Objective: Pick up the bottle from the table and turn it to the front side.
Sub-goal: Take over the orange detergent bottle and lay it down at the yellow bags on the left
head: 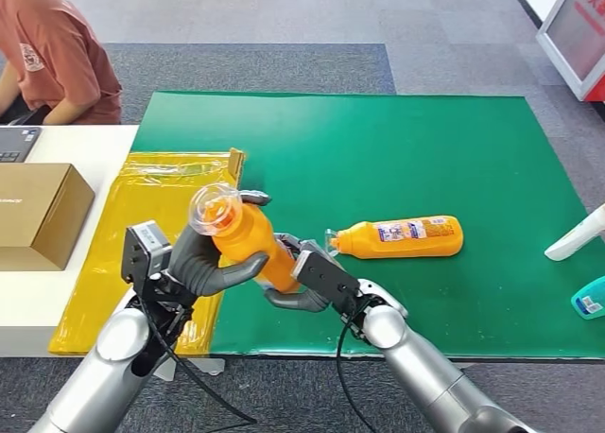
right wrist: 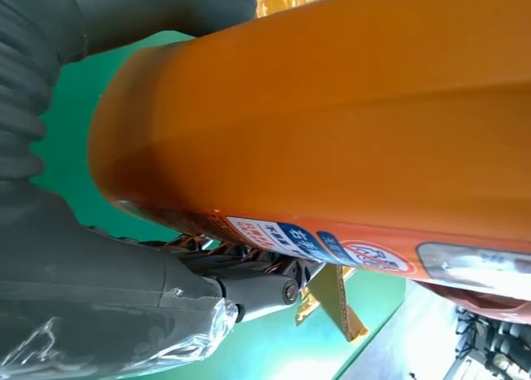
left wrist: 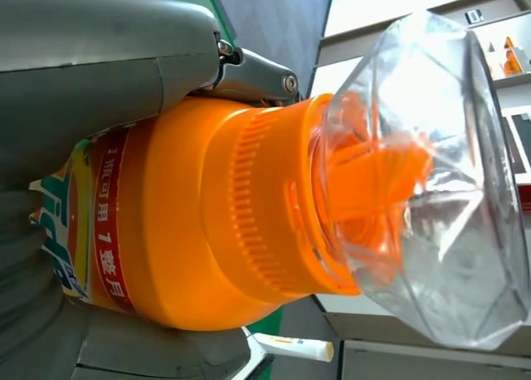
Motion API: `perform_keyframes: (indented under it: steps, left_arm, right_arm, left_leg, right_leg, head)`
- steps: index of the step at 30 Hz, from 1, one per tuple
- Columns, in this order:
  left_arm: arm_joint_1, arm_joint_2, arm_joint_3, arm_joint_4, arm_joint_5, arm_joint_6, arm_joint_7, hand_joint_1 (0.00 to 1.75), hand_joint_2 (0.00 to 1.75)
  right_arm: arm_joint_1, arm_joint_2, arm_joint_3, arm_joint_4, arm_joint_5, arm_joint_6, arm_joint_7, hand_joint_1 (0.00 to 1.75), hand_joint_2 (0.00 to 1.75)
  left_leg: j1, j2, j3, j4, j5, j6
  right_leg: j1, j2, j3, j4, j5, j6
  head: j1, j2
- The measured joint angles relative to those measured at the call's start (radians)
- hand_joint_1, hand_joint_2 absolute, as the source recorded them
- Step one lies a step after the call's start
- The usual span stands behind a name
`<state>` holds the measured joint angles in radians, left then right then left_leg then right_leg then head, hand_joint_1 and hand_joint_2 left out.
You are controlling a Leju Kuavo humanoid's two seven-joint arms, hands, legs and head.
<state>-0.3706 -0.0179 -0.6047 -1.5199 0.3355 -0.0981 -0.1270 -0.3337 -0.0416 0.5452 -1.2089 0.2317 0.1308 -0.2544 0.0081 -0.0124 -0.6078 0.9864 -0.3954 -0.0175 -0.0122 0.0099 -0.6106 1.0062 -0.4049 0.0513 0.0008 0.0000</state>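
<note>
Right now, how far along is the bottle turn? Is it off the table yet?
Pickup looks done: the orange bottle is off the green mat. In hand: the left hand grips near its clear cap, and the right hand holds the base end. Left: I cannot tell whether the front label faces forward. A second bottle lies on the mat.

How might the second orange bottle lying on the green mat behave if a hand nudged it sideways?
The lying orange bottle has a rounded body resting lengthwise on the green mat, so it would probably roll. Its glossy plastic looks stiff but likely slippery. Its clear cap end is narrower, so it may curve while rolling.
</note>
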Motion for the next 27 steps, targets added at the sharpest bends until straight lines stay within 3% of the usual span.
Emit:
perform_keyframes:
  steps: [11, 15, 21, 27]
  left_arm:
    - [0.0, 0.0, -0.001, 0.001, 0.019, -0.007, 0.0, 1.75, 1.75]
    - [-0.001, 0.0, -0.001, 0.001, 0.022, -0.007, 0.0, 1.75, 1.75]
    - [-0.001, 0.003, 0.003, 0.002, 0.027, 0.0, -0.002, 1.75, 1.75]
    - [-0.001, 0.015, 0.027, 0.002, -0.078, 0.083, -0.035, 1.75, 1.75]
  right_arm:
    - [0.0, 0.0, 0.01, 0.0, 0.0, 0.0, 0.0, 1.75, 1.75]
    - [0.0, 0.0, 0.011, 0.0, -0.001, -0.001, 0.0, 0.0, 1.75]
    - [-0.001, 0.001, 0.009, 0.004, -0.018, 0.002, 0.005, 0.0, 1.75]
    - [0.002, 0.001, -0.018, 0.005, -0.038, -0.016, 0.013, 0.0, 1.75]
  left_leg:
    - [0.0, 0.0, 0.0, 0.0, 0.0, 0.0]
    - [0.0, 0.0, 0.0, 0.0, 0.0, 0.0]
    - [0.0, 0.0, 0.0, 0.0, 0.0, 0.0]
    - [0.0, 0.0, 0.0, 0.0, 0.0, 0.0]
  right_leg:
    - [0.0, 0.0, 0.0, 0.0, 0.0, 0.0]
    - [0.0, 0.0, 0.0, 0.0, 0.0, 0.0]
    - [0.0, 0.0, 0.0, 0.0, 0.0, 0.0]
    - [0.0, 0.0, 0.0, 0.0, 0.0, 0.0]
  head:
    - [0.0, 0.0]
    - [0.0, 0.0]
    - [0.0, 0.0]
    - [0.0, 0.0]
